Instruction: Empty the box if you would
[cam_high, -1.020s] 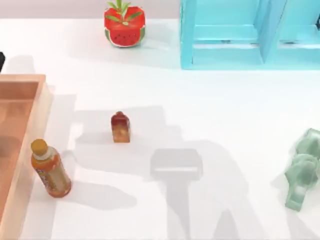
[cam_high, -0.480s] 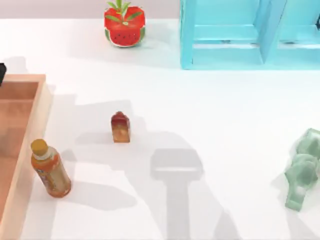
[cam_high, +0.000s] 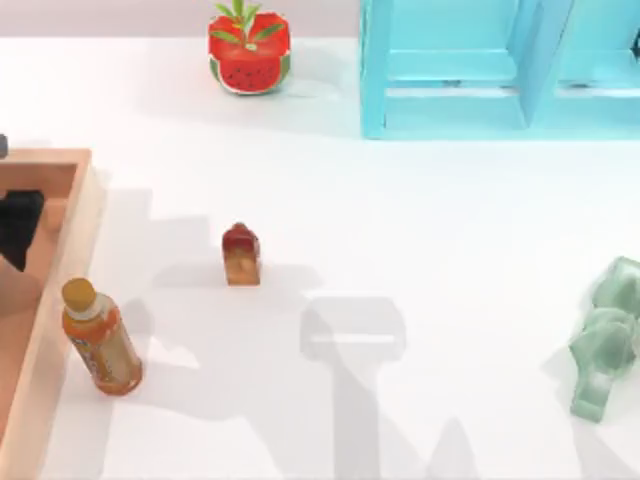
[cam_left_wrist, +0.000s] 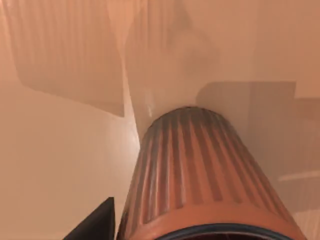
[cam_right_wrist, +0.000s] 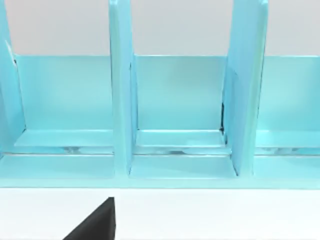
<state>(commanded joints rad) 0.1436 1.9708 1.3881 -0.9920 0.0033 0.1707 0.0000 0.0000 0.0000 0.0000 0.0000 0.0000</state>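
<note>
While bottle (cam_high: 100, 338) stays, L tool (cam_high: 18, 228) entered box (cam_high: 70, 240).

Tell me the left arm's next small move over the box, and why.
Probably lower a little further and settle around the ribbed orange cup. The left gripper is over the box at the table's left edge, and its wrist view has that cup close below on the box floor, not yet grasped.

A turquoise-blue shelf unit (cam_right_wrist: 175, 115) stood on the white table (cam_right_wrist: 210, 215) — upright dividers splitting it into open compartments.
</note>
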